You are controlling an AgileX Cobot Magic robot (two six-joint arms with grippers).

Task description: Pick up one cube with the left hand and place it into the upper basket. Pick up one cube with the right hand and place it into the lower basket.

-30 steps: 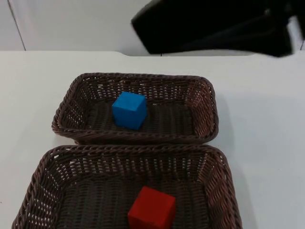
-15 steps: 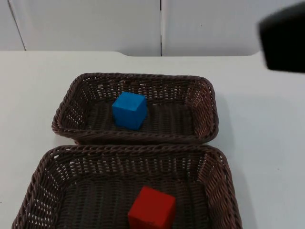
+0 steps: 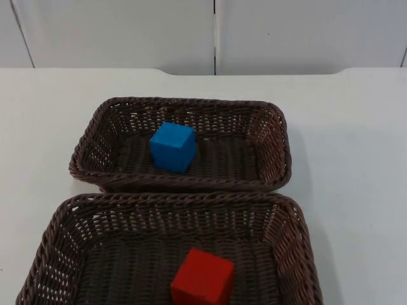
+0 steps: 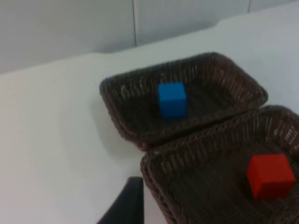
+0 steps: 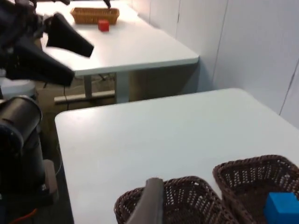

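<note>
A blue cube [image 3: 172, 147] lies in the upper wicker basket [image 3: 184, 101]. A red cube [image 3: 202, 279] lies in the lower basket [image 3: 172, 200], near its front. Both cubes rest on the basket floors with nothing touching them. From the left wrist view, my left gripper [image 4: 128, 207] hangs back over the bare table, left of the lower basket [image 4: 154, 161] and well clear of the blue cube [image 4: 172, 99] and the red cube [image 4: 270, 175]. My right gripper [image 5: 149, 203] is raised high, away from the lower basket [image 5: 177, 184], the upper basket [image 5: 252, 168] and the blue cube [image 5: 282, 207].
Bare white table [image 3: 44, 127] spreads left and right of the two baskets, up to the grey partition wall [image 3: 127, 32]. The right wrist view takes in a second table [image 5: 131, 42] with a basket [image 5: 95, 15] on it, and another black arm [image 5: 28, 56].
The right arm, which crossed the upper part of the top view, has drawn off to the right and left the picture. Baskets and cubes have not moved.
</note>
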